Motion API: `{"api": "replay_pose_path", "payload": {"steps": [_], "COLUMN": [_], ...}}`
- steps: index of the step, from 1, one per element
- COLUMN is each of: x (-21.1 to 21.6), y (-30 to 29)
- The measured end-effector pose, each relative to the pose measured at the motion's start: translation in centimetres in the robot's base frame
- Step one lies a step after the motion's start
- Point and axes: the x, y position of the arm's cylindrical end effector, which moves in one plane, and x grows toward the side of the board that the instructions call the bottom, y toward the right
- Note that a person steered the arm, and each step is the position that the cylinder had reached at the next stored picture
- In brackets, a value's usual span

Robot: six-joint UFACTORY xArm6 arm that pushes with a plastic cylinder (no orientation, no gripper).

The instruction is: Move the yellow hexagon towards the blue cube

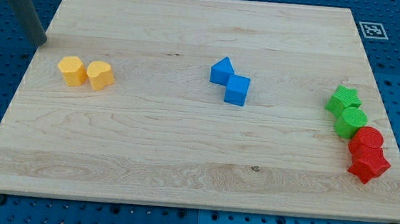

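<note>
Yellow hexagon [72, 70] sat touching a yellow heart-ish block [100, 75], well to the view's left of the blue cube [237, 90]. My tip [43, 42] hovered just up-left of the hexagon, touching nothing; no jaws there. Best bet: get left of it, push rightward, and dodge the yellow neighbour.

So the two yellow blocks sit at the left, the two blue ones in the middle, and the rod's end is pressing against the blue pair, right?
Not quite. In the camera view my tip is at the view's upper left, just up-left of the yellow hexagon and yellow block, touching neither, far from the blue cube and other blue block. The rest holds.
</note>
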Motion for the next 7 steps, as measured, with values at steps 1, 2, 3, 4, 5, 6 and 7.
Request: {"api": "replay_pose_path", "payload": {"steps": [1, 2, 3, 4, 5, 6, 7], "x": [3.7, 5.9, 5.9, 5.9, 5.9, 6.8, 10.0], "y": [0.3, 3.1, 8.3, 12.7, 13.0, 16.3, 21.6]}}
